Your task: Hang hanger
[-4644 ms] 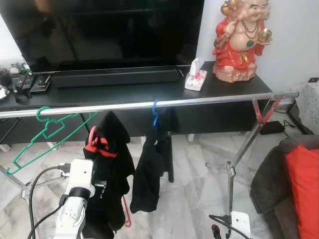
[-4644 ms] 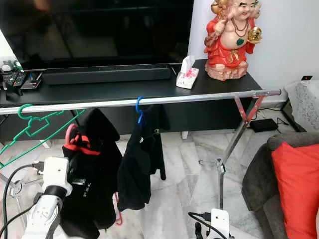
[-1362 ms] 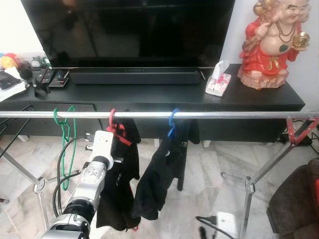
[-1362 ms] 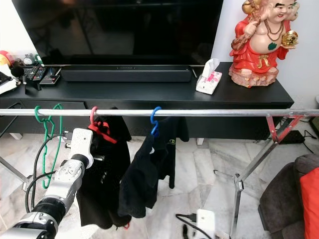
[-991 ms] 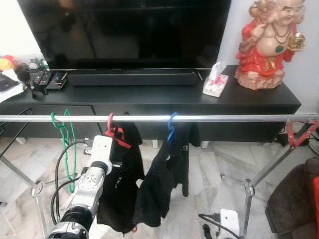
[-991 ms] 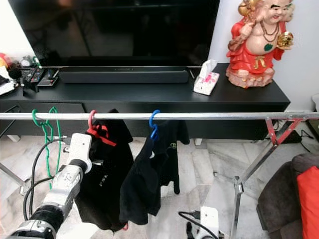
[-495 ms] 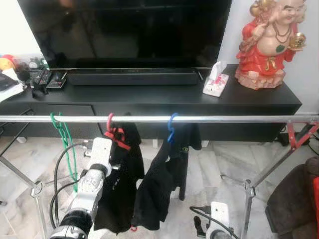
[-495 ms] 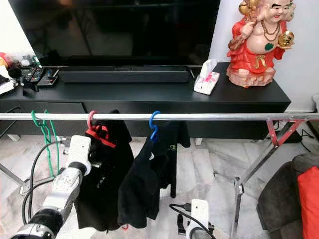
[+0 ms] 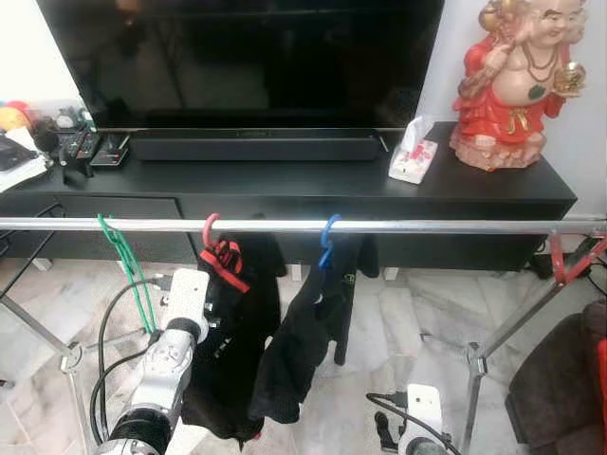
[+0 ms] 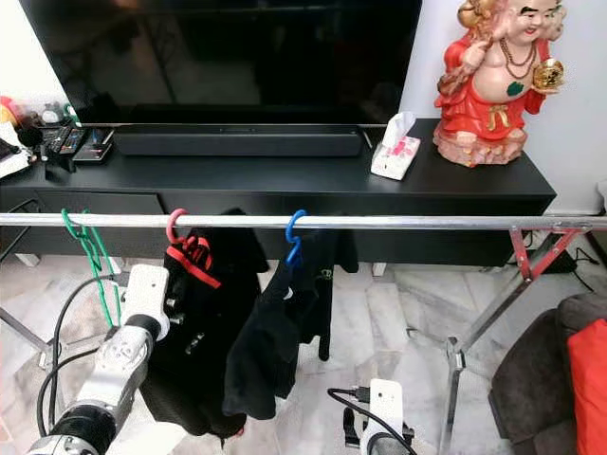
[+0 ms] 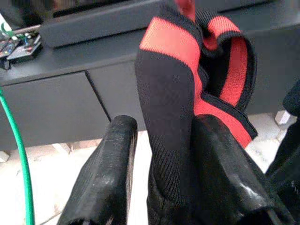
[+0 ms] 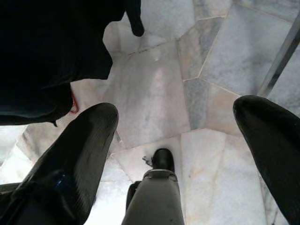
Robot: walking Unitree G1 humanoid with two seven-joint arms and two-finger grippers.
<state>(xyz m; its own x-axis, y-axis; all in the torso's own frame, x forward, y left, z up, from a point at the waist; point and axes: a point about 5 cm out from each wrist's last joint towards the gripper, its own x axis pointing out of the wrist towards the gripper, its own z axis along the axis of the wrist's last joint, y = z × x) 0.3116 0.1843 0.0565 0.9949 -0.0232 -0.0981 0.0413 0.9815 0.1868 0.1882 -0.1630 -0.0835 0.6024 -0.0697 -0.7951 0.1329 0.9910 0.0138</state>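
Note:
A silver clothes rail (image 9: 408,226) crosses in front of me. Three hangers hook over it: an empty green hanger (image 9: 125,270) at the left, a red hanger (image 9: 209,230) carrying a black garment with a red collar (image 9: 239,351), and a blue hanger (image 9: 328,235) with another black garment (image 9: 305,341). My left gripper (image 11: 164,129) is just left of the red hanger, below the rail, with the red-collared fabric between its open fingers (image 11: 110,159). Low over the floor, my right gripper (image 12: 178,117) is open and holds nothing.
Behind the rail stands a black TV cabinet (image 9: 493,194) with a TV, a soundbar (image 9: 256,145), a tissue pack (image 9: 414,161) and a red statue (image 9: 512,81). The rail's folding legs (image 9: 493,332) stand at the right. A dark sofa (image 9: 569,389) sits at the right edge.
My left arm has sunk a little and the red-collared garment has swung right with it. The green hanger has swung. The right wrist has come further up at the bottom.

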